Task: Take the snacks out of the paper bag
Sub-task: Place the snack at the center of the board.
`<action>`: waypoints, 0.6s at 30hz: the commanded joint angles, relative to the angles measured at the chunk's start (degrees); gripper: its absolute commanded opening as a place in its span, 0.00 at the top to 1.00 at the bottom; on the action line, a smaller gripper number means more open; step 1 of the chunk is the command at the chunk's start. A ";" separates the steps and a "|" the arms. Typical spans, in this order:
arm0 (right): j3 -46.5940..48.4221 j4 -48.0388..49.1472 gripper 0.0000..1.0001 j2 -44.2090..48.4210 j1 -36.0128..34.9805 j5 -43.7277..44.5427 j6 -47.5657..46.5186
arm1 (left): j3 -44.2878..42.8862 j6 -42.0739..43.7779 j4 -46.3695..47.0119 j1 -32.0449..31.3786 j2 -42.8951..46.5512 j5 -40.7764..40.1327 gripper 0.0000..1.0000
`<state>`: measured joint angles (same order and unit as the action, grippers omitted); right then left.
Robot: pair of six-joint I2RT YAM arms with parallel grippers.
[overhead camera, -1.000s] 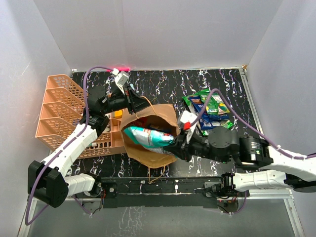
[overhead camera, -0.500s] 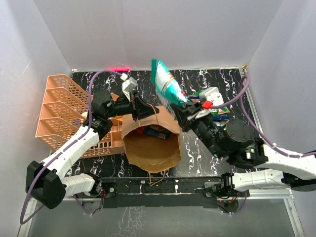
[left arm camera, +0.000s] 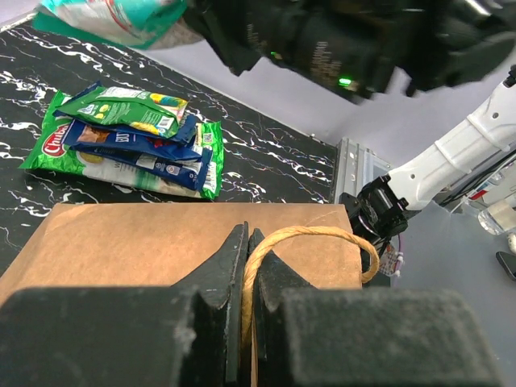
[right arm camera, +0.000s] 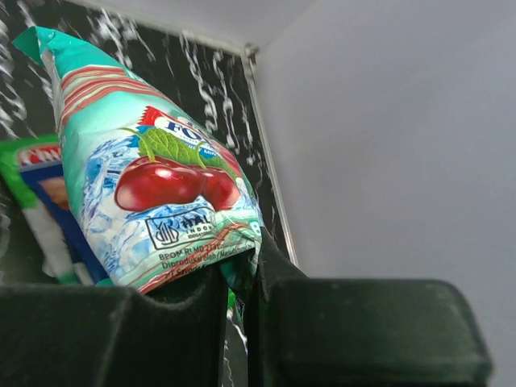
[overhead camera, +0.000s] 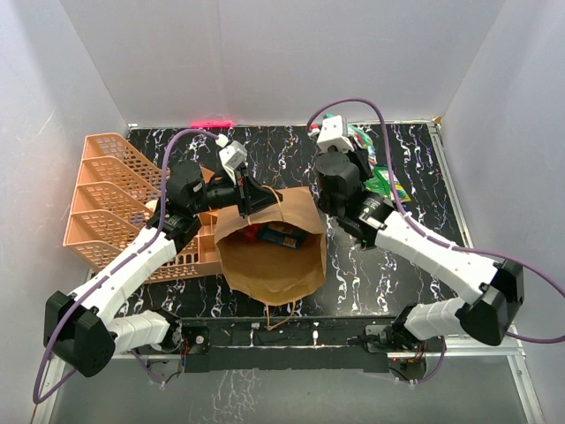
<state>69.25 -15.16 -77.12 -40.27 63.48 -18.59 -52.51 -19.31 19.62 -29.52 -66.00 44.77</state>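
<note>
The brown paper bag (overhead camera: 274, 261) stands open at the front middle of the table. My left gripper (left arm camera: 247, 242) is shut on its twisted paper handle (left arm camera: 322, 235) and holds that side up. Down in the bag lie a red packet (overhead camera: 253, 233) and a dark blue packet (overhead camera: 287, 237). A teal snack packet with red cherries (right arm camera: 153, 185) is pinched by its lower edge in my shut right gripper (right arm camera: 238, 270), above the pile of green and blue snacks (left arm camera: 129, 137) at the back right. In the top view the right wrist (overhead camera: 340, 172) hides its own fingers.
An orange lattice organizer (overhead camera: 106, 203) fills the left side, close to my left arm. The right arm's dark body (left arm camera: 339, 40) hangs over the table to the right of the bag. A metal rail (overhead camera: 450, 194) marks the table's right edge, and the white walls stand close.
My right arm has lifted the teal packet out of the bag and swung it to the back right, over the snack pile. My left gripper has kept hold of the handle.
</note>
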 commanded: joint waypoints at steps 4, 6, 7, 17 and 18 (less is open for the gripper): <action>-2.54 -5.96 0.93 -4.78 12.64 -9.50 8.19 | -1.72 0.19 1.59 -0.10 1.10 0.21 1.00; -2.39 -6.05 0.93 -7.56 13.76 -7.48 7.32 | -1.64 0.06 1.74 -0.10 1.12 0.32 1.00; -2.38 -5.80 0.93 -8.88 14.11 -6.58 6.82 | -1.63 0.06 1.70 -0.03 1.13 0.27 1.00; -8.24 2.64 0.91 -14.33 14.20 -4.25 1.14 | -1.89 -0.15 1.61 -0.10 1.12 0.44 1.00; -8.64 1.45 0.85 -14.19 13.77 -5.22 2.72 | -1.90 -0.27 1.65 -0.09 1.12 0.52 1.00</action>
<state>61.45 -17.63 -92.33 -25.87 57.04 -17.76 -52.51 -19.73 19.68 -29.52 -66.00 44.62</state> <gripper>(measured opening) 0.121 0.007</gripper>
